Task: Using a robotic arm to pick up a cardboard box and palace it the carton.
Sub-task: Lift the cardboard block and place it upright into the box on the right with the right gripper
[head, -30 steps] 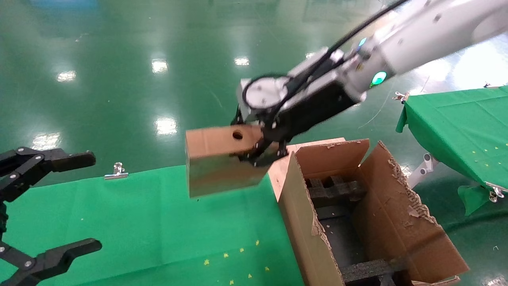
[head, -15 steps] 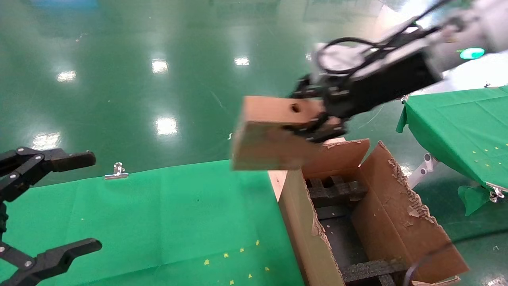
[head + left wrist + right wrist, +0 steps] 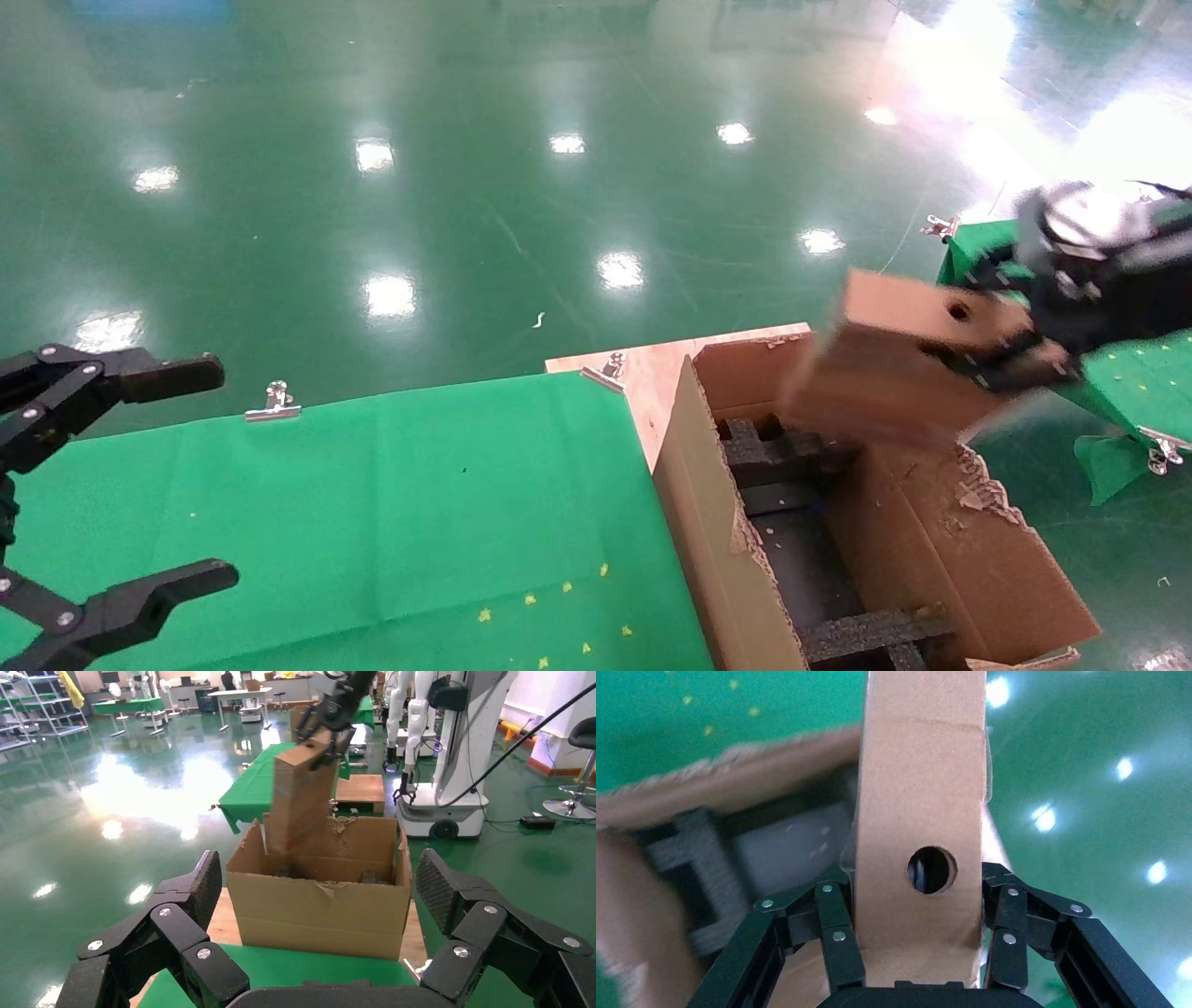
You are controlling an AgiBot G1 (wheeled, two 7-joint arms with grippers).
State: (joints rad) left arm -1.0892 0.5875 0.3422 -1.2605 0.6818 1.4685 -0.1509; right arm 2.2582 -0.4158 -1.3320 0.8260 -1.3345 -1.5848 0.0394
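Right hand (image 3: 1010, 359) grips the cardboard box (image 3: 894, 373) by its wide faces, holding it tilted above the carton (image 3: 736, 559), seemingly over its far right corner. Left hand (image 3: 320, 945) hangs spread wide over the green counter (image 3: 372, 503).

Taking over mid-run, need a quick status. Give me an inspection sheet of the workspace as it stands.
Surface: green cloth table, clipped at its far edge.
Job's things: box held tilted above the carton, not yet in; black foam blocks inside the carton.
Clutter: clips on the cloth edge.
Grippers: right gripper shut on the box; left gripper open, parked over the table.
Cables: nothing seen by the carton.
Surroundings: glossy green floor, second green table to the right.
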